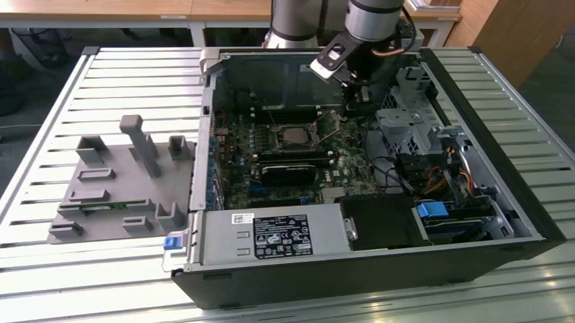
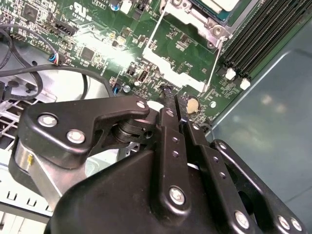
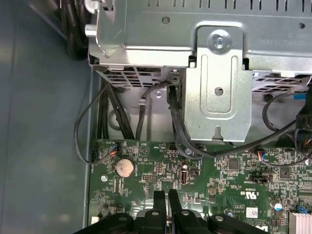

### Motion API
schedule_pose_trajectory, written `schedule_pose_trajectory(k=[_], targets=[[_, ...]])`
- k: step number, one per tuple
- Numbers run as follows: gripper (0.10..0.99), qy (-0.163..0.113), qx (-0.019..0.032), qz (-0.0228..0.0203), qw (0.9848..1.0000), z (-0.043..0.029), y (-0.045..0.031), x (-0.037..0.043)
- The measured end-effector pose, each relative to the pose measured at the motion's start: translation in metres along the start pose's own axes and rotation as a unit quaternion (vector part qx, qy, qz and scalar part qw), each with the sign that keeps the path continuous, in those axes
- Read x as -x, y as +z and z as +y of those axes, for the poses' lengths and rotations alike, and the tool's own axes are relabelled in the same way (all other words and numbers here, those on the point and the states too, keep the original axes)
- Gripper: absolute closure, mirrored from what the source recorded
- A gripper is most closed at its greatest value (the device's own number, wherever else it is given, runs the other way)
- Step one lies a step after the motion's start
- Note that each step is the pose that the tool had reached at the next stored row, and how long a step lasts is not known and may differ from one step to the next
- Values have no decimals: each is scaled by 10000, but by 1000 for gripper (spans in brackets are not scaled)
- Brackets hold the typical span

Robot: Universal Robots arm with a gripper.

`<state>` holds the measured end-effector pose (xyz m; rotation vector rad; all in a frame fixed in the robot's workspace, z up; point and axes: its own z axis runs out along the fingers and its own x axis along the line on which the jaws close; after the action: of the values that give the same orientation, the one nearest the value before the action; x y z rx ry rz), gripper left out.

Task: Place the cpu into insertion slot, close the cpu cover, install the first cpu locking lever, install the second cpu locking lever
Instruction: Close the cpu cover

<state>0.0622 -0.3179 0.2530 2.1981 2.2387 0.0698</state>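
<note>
The cpu (image 1: 295,136) lies flat in the insertion slot (image 1: 279,128) in the middle of the motherboard; a corner of the cpu (image 2: 222,4) also appears in the second wrist view. A silvery frame (image 2: 202,24) borders it, and I cannot tell whether this is the cpu cover lying down. Two thin wire locking levers (image 2: 214,63) (image 2: 155,29) stand angled away from the socket, one of them (image 1: 329,135) seen as a slanted line. My gripper (image 1: 357,101) hovers over the board on the exterior view's right of the socket. Its black fingertips (image 3: 159,197) are nearly shut and most likely hold something thin.
A coin battery (image 3: 124,167) sits on the board just past the fingertips. A metal drive cage (image 3: 224,97) and black cables (image 3: 97,126) stand beyond it. Black memory sticks (image 1: 289,161) lie nearer than the socket. A grey fixture (image 1: 117,182) rests on the slatted table at the exterior view's left.
</note>
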Motion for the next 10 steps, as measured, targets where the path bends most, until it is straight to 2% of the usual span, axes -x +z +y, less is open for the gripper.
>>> schedule_pose_trajectory(k=[10], targets=[[918,1,-19,-1,10000,35,91,3]])
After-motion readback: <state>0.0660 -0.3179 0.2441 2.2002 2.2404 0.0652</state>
